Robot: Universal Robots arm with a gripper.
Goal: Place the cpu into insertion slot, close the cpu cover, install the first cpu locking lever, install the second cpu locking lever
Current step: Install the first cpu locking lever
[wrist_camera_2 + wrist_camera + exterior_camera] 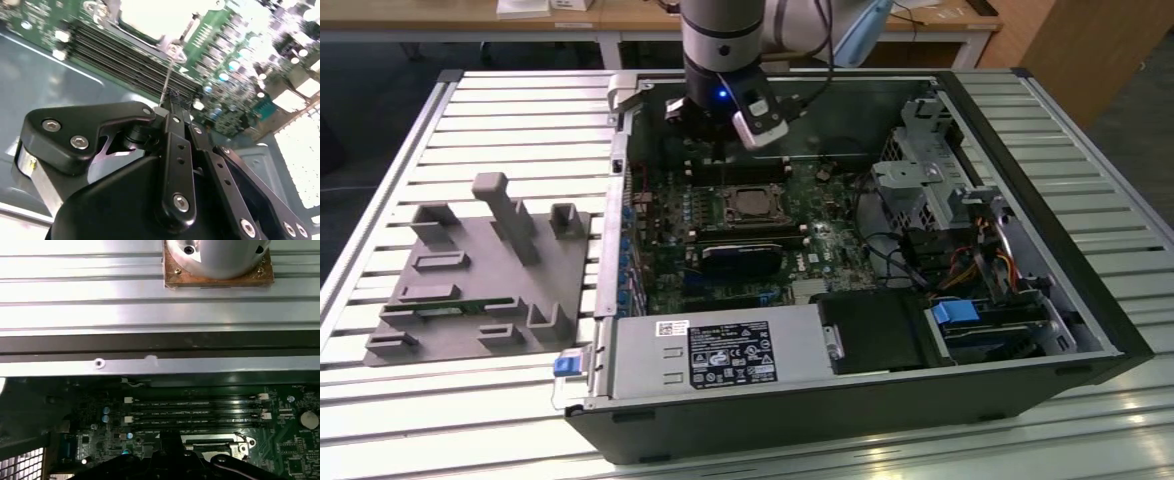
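Note:
Inside the open computer case, the cpu (750, 204) lies in the insertion slot (750, 218) on the green board, its pale top showing. The silvery cpu cover (724, 204) lies flat around it as a frame. My gripper (707, 145) hangs over the board just beyond the socket's far side, above the long memory slots (720, 168). In the second wrist view its black fingers (172, 125) meet at the tip, shut. A thin metal locking lever (167, 75) runs from the socket's corner to those tips. I cannot tell whether it is clamped or only touched.
A grey fixture block (480, 270) sits at the exterior view's left on the slatted table. Within the case are a power supply (720, 350) in front, a drive cage (921, 170) and cables at the right, and a dark block (740, 255) just before the socket.

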